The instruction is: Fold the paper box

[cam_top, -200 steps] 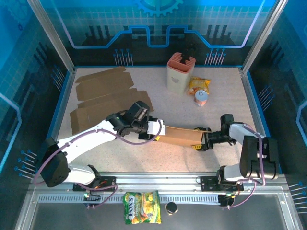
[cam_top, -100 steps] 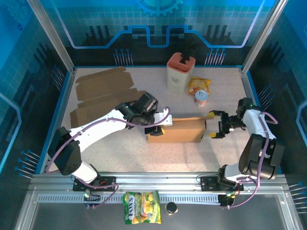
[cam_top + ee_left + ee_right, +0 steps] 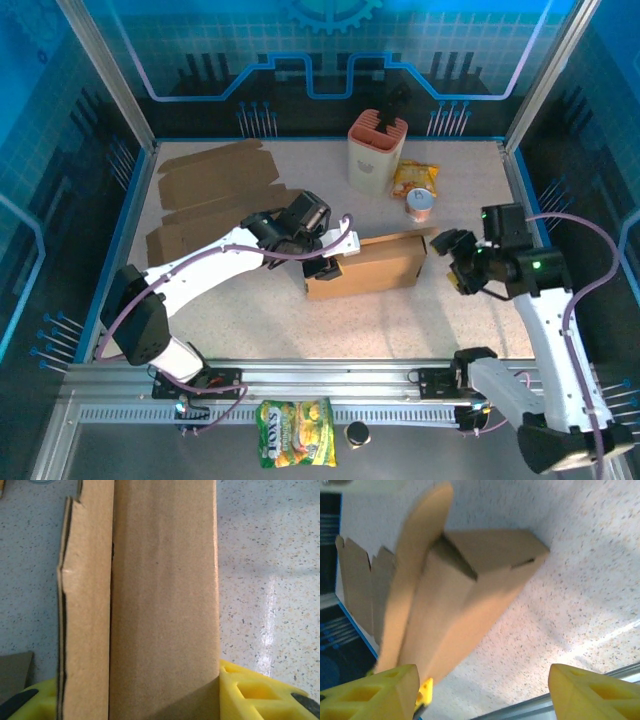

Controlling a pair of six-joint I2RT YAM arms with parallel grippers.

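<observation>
The paper box [image 3: 375, 265] lies lengthwise left-to-right, long flap open at the back.

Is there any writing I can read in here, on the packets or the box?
Green bag: white brand lettering, only partly legible.
Orange packet: print blurred.
Can: label unreadable.
Box: plain cardboard, no print.

Bright glare streaks the table [image 3: 272, 605]; box [image 3: 470, 595] motion-blurred.
</observation>
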